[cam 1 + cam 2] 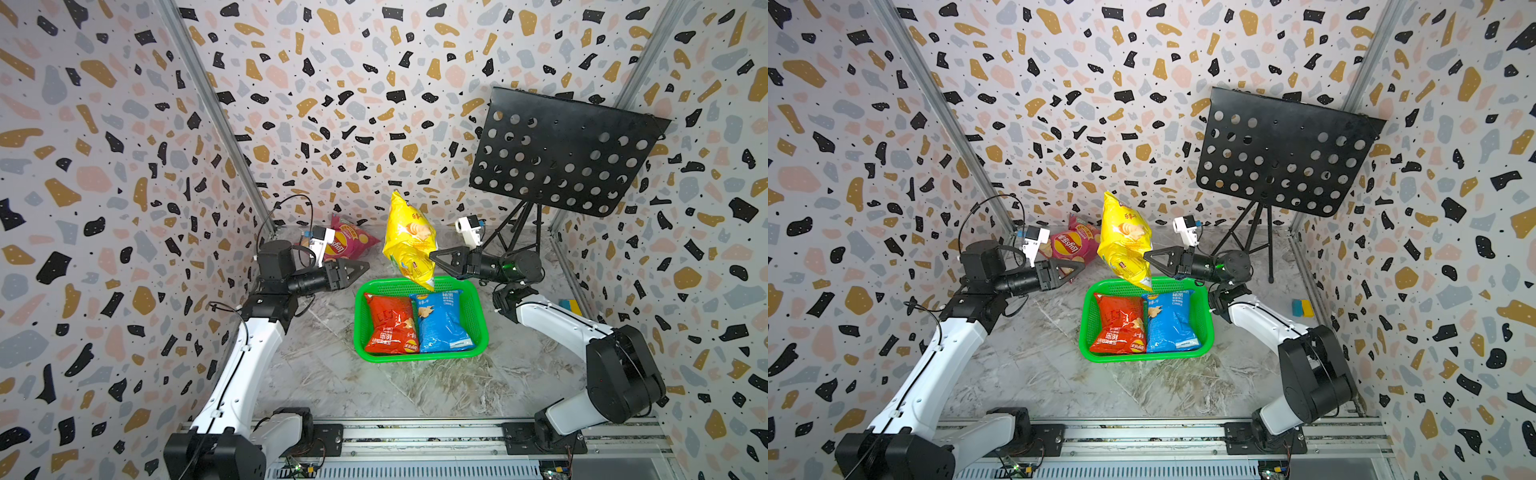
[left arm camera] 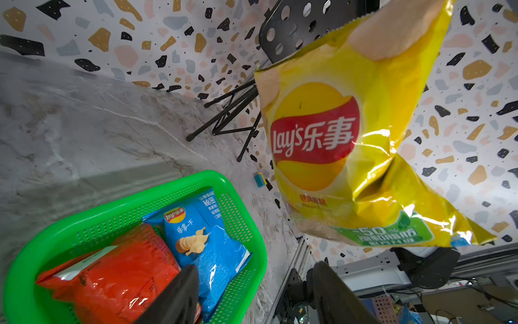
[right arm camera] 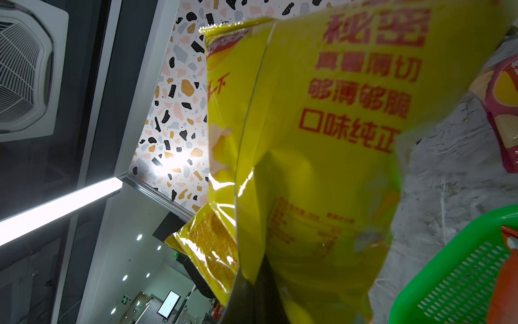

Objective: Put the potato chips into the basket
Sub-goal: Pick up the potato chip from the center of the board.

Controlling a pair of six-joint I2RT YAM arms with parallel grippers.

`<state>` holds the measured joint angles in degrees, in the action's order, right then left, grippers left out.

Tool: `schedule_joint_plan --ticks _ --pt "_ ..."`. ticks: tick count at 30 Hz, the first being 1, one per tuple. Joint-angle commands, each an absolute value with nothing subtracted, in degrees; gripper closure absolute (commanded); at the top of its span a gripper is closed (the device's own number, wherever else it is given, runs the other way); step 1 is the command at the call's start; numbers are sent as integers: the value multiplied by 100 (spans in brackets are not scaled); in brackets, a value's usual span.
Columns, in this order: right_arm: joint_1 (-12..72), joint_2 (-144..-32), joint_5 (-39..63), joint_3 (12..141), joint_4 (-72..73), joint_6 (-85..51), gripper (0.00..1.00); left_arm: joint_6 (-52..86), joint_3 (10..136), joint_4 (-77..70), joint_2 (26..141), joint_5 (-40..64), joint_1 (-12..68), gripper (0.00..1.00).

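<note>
Right gripper (image 1: 433, 254) clamps the glossy yellow chip bag (image 1: 409, 232) above the green mesh plastic basket (image 1: 419, 358); left gripper (image 1: 365, 266) stands part-open, empty.

We look steeply down in both top views from above the base rail (image 1: 415, 434). Our wrist cameras sit close, facing each other across the yellow bag (image 2: 350, 134) at the basket's (image 1: 419, 356) twelve o'clock.

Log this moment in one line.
right fingers: shut on yellow Lay's bag, aloft near green basket | left fingers: open, empty | inside: red bag, blue bag | table: pink bag
</note>
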<state>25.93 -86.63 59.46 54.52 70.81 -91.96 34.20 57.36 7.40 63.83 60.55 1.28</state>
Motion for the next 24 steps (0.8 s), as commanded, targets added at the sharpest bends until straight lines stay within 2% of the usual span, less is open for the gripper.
schedule_joint_plan --ticks 1,4,17,24 --pt "2692 -8553 6073 5440 7517 -9253 100 4448 5626 -559 6329 6335 123 36" --pt "2770 -8484 6077 5423 7172 -8965 100 4595 5590 -744 6243 6309 147 41" --pt "3035 -8664 6058 5597 7145 -8938 100 3362 5722 60 5994 6033 711 45" --pt "3127 -8736 6091 5661 7189 -8991 100 3418 5858 -23 6069 6005 764 58"
